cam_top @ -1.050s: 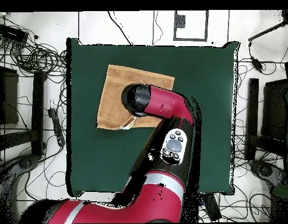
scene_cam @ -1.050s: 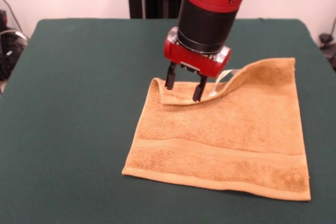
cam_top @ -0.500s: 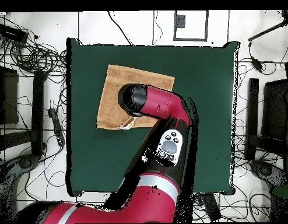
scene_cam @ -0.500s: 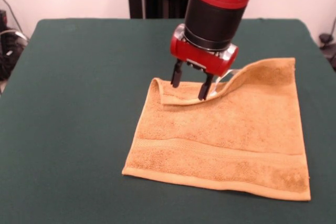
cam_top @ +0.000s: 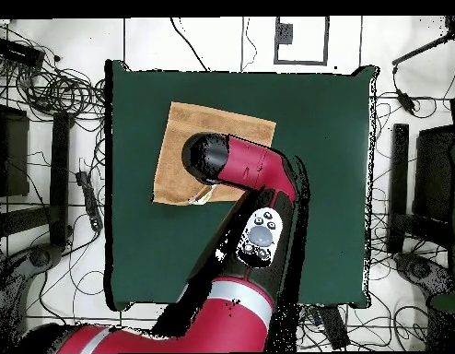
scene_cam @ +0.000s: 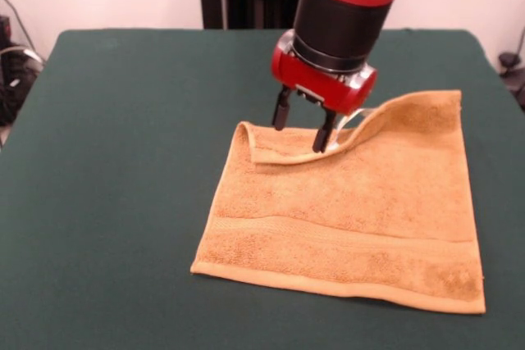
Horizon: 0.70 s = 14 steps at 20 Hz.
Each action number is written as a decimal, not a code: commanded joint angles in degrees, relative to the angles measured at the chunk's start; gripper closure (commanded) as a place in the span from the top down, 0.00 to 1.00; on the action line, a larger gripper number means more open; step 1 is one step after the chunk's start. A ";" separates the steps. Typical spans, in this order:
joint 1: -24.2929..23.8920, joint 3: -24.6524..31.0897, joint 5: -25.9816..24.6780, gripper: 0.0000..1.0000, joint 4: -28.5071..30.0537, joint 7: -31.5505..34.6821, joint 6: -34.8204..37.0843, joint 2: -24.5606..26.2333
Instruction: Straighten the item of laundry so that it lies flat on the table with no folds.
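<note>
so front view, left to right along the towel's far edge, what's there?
Bare green table → folded-over corner of the towel → open gripper just above the fold → white tag → raised far-right part of the towel → bare table again.

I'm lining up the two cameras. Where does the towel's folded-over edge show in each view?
Front view: the folded edge runs along the towel's far side, right of centre, under the open gripper.
Overhead view: it sits at the towel's lower edge, mostly hidden by the arm.
Shared landmark: the green table.
</note>
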 commanded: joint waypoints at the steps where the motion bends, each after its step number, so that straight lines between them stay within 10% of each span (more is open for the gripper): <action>1: 2.97 1.26 4.08 1.00 4.43 20.08 0.76 0.73; 14: 4.72 -0.57 6.90 1.00 3.32 27.10 2.57 2.30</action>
